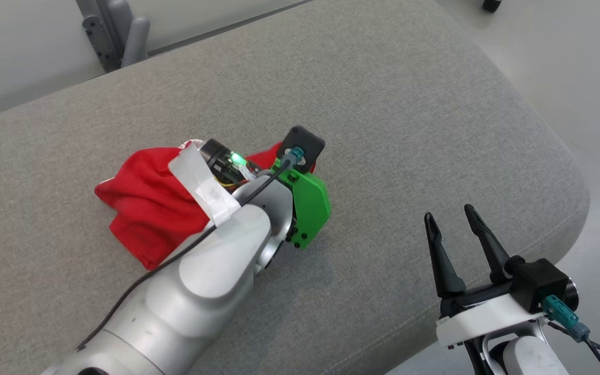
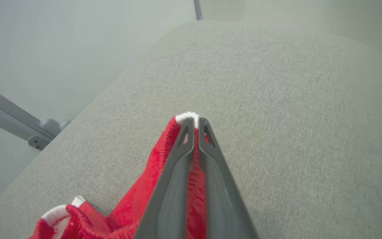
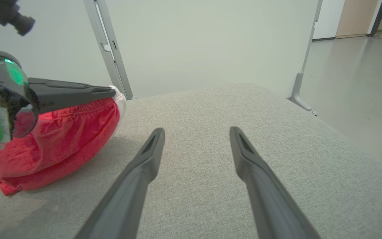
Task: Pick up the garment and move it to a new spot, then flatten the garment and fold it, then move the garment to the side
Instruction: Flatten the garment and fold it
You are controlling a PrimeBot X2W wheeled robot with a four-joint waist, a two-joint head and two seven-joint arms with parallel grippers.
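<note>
The garment is a crumpled piece of red cloth with white trim, lying on the grey cushion left of its middle. In the left wrist view my left gripper is shut on the garment, pinching its red hem right at the white trim. The right wrist view shows the same dark fingers clamped along the top of the garment. In the head view my left forearm covers that grip. My right gripper hovers open near the cushion's front right edge, away from the cloth, and its fingers are spread with nothing between them.
The grey padded cushion has bare fabric to the right of and behind the garment. Its rounded right edge drops to a pale floor. Grey metal frame posts stand behind the cushion before a pale wall.
</note>
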